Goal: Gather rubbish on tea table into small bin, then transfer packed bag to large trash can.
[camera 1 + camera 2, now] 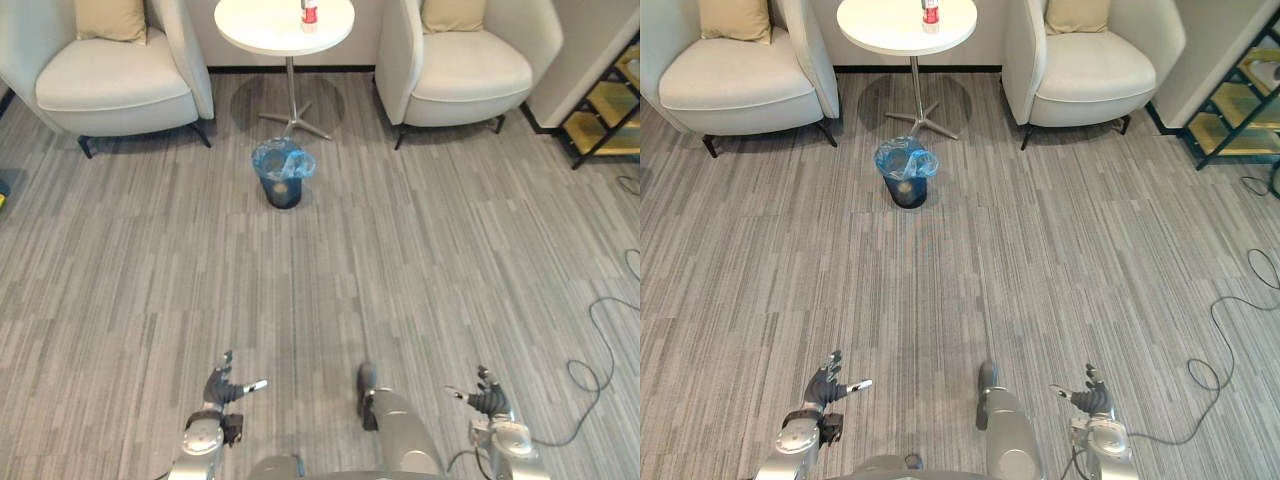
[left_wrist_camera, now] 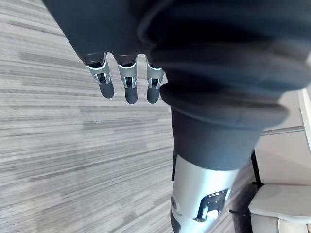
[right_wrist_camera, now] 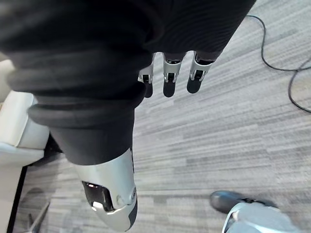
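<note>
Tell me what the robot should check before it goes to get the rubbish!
1. Left hand is empty, with straight fingers: ok.
2. Right hand is empty, with straight fingers: ok.
3. Small bin stands upright on the floor in front of the table, with its blue bag open at the top: ok.
4. There is rubbish to fetch: a small red and white item stands on the round white table: ok.
5. Hands are close enough to reach the table: not ok, both are far from it.
6. Bag has room left inside: cannot tell.
</note>
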Available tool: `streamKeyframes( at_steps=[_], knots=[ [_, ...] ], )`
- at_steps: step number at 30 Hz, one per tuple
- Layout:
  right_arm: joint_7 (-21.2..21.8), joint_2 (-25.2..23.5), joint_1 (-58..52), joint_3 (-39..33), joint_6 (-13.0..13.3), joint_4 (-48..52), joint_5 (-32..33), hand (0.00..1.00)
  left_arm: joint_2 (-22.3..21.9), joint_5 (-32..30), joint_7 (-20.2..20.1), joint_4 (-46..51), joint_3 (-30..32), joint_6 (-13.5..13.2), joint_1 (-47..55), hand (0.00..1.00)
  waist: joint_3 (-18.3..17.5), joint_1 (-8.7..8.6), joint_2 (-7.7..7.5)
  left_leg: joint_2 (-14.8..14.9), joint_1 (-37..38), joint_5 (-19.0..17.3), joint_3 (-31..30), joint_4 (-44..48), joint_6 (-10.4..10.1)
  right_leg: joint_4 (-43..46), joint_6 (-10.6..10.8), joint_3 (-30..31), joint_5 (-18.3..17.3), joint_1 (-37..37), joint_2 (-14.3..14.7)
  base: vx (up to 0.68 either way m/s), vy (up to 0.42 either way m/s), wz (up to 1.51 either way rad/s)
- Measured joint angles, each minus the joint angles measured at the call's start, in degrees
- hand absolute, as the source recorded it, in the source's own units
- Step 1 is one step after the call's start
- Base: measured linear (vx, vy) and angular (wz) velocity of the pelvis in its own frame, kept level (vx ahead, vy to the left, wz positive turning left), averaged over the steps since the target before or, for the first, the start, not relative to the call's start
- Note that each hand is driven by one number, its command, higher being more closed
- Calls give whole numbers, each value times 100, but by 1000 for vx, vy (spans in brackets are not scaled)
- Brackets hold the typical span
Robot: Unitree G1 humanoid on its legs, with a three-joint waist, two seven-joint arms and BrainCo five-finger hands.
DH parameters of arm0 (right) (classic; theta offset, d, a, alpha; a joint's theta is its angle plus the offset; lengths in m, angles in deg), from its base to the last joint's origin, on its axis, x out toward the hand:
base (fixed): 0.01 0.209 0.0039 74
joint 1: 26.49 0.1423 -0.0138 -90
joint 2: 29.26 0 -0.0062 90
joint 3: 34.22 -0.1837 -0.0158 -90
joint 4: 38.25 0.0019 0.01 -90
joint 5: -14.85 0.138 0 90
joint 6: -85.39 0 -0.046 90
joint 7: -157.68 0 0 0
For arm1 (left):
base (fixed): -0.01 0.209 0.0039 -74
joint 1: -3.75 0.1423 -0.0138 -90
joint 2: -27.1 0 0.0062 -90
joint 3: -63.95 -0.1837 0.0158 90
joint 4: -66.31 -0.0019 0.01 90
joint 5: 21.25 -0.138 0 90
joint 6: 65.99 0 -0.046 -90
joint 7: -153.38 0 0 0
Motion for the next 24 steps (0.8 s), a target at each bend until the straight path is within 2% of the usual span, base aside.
streamKeyframes(
  at_steps=[1,2,3,4,5,6,7,8,9,10,11,12,13,14,15,16,17,18,19,20,21,22,24],
  knots=[
    [-2,-1,-2,39,3,125,4,0,-108,1,-1,-34,14,3,36,0,86,2,94,113,-424,497,18,1388,57,-4,-120,-85,-297,421,130,761,-337,10],
    [-10,7,-24,143,6,230,7,0,-177,1,-3,-27,19,2,128,0,122,65,128,279,-853,1268,27,2535,229,-180,-178,-88,-487,844,229,636,-270,-8],
    [-15,-9,-5,274,40,307,18,0,-201,0,-12,-1,15,1,239,0,151,169,131,459,-1256,1439,45,3613,301,-375,-254,-35,-623,1231,383,617,-242,-38],
    [-39,-138,45,301,53,446,36,0,-203,0,-16,5,17,19,297,0,196,289,151,600,-1771,1086,78,4586,541,-616,-375,70,-706,1770,539,484,-169,-43],
    [-42,-211,36,301,81,529,78,0,-204,1,-14,9,17,26,301,0,239,373,84,581,-1975,962,124,4781,598,-760,-393,113,-735,2003,549,589,-196,-34],
    [-40,-287,21,319,122,612,146,0,-208,0,-15,36,12,27,303,0,317,451,-75,504,-2281,810,225,4804,647,-1030,-413,154,-748,2354,536,685,-193,-16],
    [-35,-318,37,357,152,681,212,0,-227,-1,-23,150,4,21,303,0,362,547,-179,281,-2827,593,400,4163,645,-1575,-411,231,-751,2942,481,675,-170,-12],
    [-36,-295,53,356,159,683,225,0,-247,-1,-23,189,6,20,314,0,366,587,-190,158,-3018,553,470,3724,617,-1749,-410,259,-754,3105,477,677,-107,-24],
    [-36,-234,96,351,156,636,240,0,-268,-1,-28,247,5,14,345,0,384,688,-213,-123,-3264,571,471,2642,591,-2001,-342,360,-840,3377,442,575,-16,-41],
    [-40,-160,143,350,153,535,276,0,-284,0,-24,253,8,15,380,0,390,786,-223,-418,-3357,720,342,1436,390,-2135,-277,494,-992,3607,409,596,14,-52],
    [-49,-132,172,332,148,477,281,0,-294,0,-24,256,12,16,419,0,379,830,-197,-519,-3351,838,259,805,275,-2182,-241,590,-1072,3730,417,644,72,-69],
    [-56,-110,178,244,136,284,281,0,-320,0,-11,272,45,17,544,0,346,856,-93,-621,-3205,1178,141,-311,287,-2288,-209,811,-1190,4005,523,685,154,-87],
    [-87,-127,199,233,106,159,278,0,-305,0,-5,253,129,25,691,0,275,901,-34,-624,-3161,1854,-1,-427,602,-2176,-202,1102,-1460,4223,561,689,178,-94],
    [-99,-181,191,236,98,151,275,0,-291,0,-2,209,161,43,713,0,219,978,-135,-697,-3181,2084,64,-232,766,-1997,-146,1219,-1582,4203,490,676,192,-78],
    [-138,-266,150,233,98,151,266,0,-279,1,6,214,254,71,695,0,113,989,-384,-800,-3224,1797,304,107,940,-1271,16,1279,-1693,3946,247,697,137,-52],
    [-143,-311,127,225,100,153,199,0,-273,4,14,254,236,55,699,0,45,977,-530,-895,-3094,1483,428,318,1050,11,282,1319,-1569,3451,64,696,124,-34],
    [-141,-333,113,227,101,148,168,0,-273,5,5,247,202,56,696,0,53,939,-549,-942,-2974,1269,422,427,1103,677,712,1291,-1311,3234,2,711,112,-12],
    [-137,-399,99,238,104,119,164,0,-248,15,14,193,119,80,597,0,63,816,-568,-1014,-2646,917,384,560,1174,2010,1283,1209,-719,2779,-119,548,93,3],
    [-135,-430,97,243,102,78,164,0,-227,25,18,181,95,91,569,0,73,805,-572,-1033,-2433,798,383,563,1194,2574,1177,1150,-775,2555,-186,658,93,7],
    [-134,-461,71,291,85,13,163,0,-232,55,59,173,54,87,465,0,75,780,-548,-1032,-1926,612,379,422,1227,3124,743,843,-1015,2191,-320,618,60,2],
    [-133,-461,58,399,89,16,154,0,-237,57,126,176,7,70,387,0,61,730,-491,-968,-1437,484,334,157,1220,3060,426,455,-1210,1822,-412,721,37,1],
    [-129,-463,90,479,98,25,148,0,-230,62,130,179,17,56,349,0,42,666,-437,-874,-1155,417,299,-27,1182,2790,342,231,-1295,1498,-397,698,-16,4],
    [-114,-448,196,507,109,-12,134,0,-186,147,127,129,60,42,244,0,94,599,-309,-650,-660,311,243,-312,1103,1513,385,82,-1365,994,-236,562,-70,11]
  ],
)
